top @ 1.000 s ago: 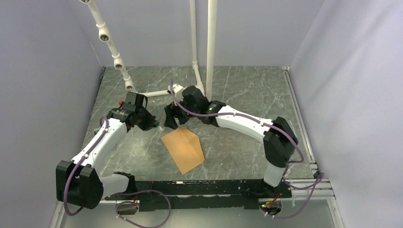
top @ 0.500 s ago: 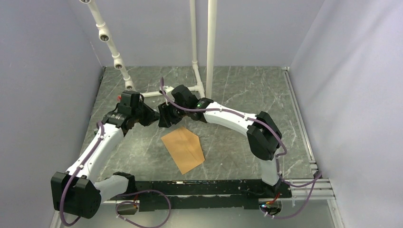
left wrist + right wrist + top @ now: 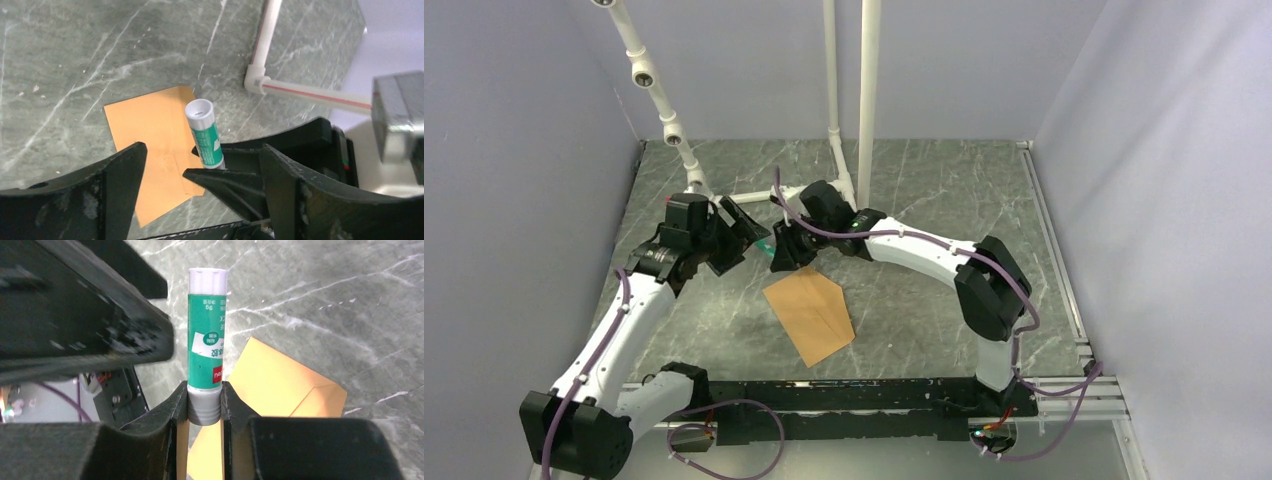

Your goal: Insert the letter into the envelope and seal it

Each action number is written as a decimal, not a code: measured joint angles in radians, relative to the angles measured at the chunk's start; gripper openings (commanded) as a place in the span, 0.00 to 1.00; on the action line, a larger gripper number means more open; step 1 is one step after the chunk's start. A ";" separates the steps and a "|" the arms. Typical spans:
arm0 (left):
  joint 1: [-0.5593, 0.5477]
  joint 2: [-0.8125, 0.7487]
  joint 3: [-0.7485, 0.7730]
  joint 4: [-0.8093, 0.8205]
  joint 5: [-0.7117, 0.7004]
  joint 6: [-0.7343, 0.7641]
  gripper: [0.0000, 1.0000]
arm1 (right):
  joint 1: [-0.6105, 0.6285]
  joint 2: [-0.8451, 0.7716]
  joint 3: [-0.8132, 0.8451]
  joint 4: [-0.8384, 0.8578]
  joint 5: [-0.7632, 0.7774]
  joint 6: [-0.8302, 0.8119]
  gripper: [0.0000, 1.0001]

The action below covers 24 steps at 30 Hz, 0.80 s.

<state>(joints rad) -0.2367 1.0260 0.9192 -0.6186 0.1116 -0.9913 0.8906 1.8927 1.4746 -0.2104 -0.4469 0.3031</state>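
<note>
The orange-brown envelope lies flat on the grey marbled table, also under both wrist cameras. No letter shows in any view. My right gripper hangs over the envelope's far corner, shut on the grey base of a green and white glue stick. My left gripper faces it from the left, jaws wide open on either side of the stick and not touching it.
A white pipe frame rises from the back of the table, with a pipe foot lying just behind the grippers. Grey walls close in on three sides. The black base rail runs along the near edge.
My left gripper has opened, letting go of the glue stick. My right gripper has shut on the stick's base. The envelope has not moved.
</note>
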 measured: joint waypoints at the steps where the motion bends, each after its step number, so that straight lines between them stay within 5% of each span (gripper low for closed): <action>1: 0.001 -0.010 0.007 -0.001 0.013 0.032 0.90 | -0.008 -0.011 -0.015 -0.002 -0.024 -0.019 0.00; 12: 0.009 0.037 0.113 -0.018 0.443 0.391 0.72 | -0.033 -0.186 -0.035 -0.090 -0.184 -0.288 0.00; 24: 0.015 0.047 0.071 0.083 0.845 0.444 0.40 | -0.024 -0.313 -0.131 -0.133 -0.217 -0.420 0.00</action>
<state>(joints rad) -0.2214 1.0725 0.9897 -0.5358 0.9562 -0.5476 0.8661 1.5795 1.3434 -0.3431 -0.6636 -0.1165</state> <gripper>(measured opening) 0.485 0.251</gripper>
